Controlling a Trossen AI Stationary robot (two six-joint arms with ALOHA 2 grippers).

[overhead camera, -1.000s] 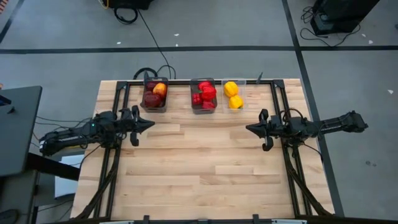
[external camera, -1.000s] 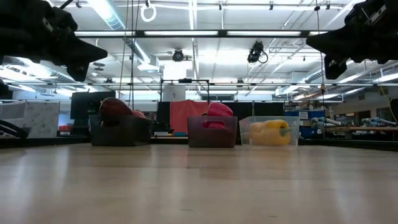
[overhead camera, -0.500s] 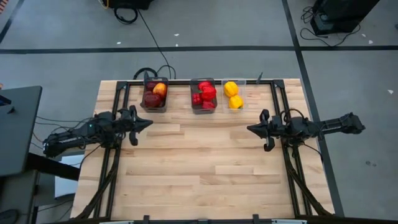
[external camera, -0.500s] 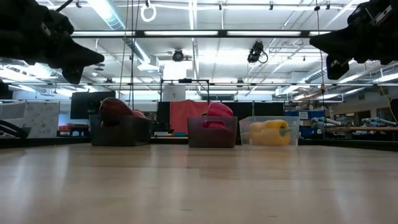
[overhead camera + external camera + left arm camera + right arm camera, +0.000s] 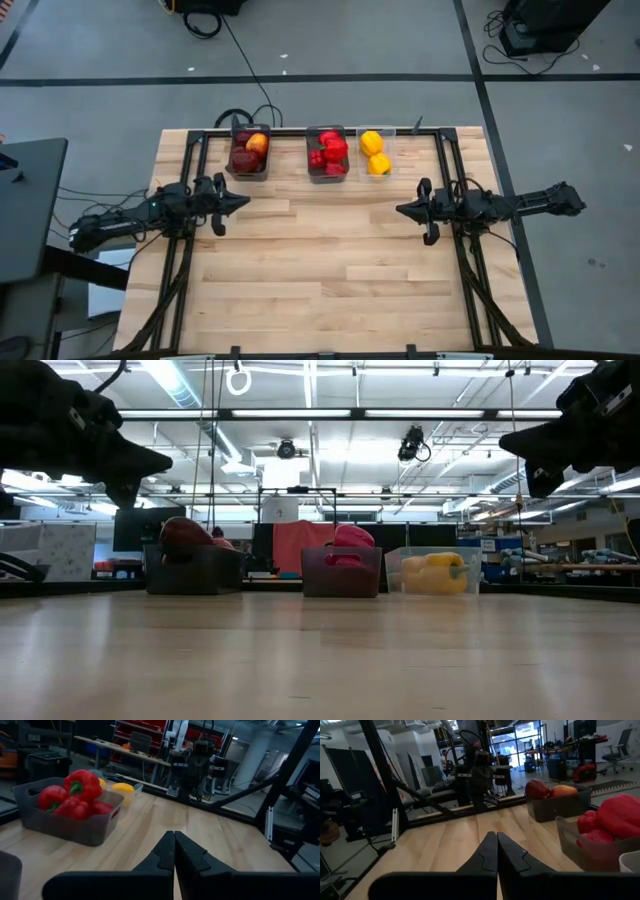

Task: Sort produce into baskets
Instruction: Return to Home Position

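One yellow pepper [image 5: 102, 782] mostly hidden

From my station I see 2 slim, matte black segmented arms, the left arm [image 5: 120, 222] and right arm [image 5: 520, 203] at opposite edges of the table [image 5: 320, 270], each trailing looped black cables and tapering to 2 dark wedge-shaped fingers [image 5: 165, 855].

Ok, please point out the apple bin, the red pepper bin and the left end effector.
apple bin [image 5: 195, 575]: low view, front wall.
red pepper bin [image 5: 75, 827]: left wrist view, front wall.
left end effector [image 5: 174, 836]: left wrist view, closed fingertips.
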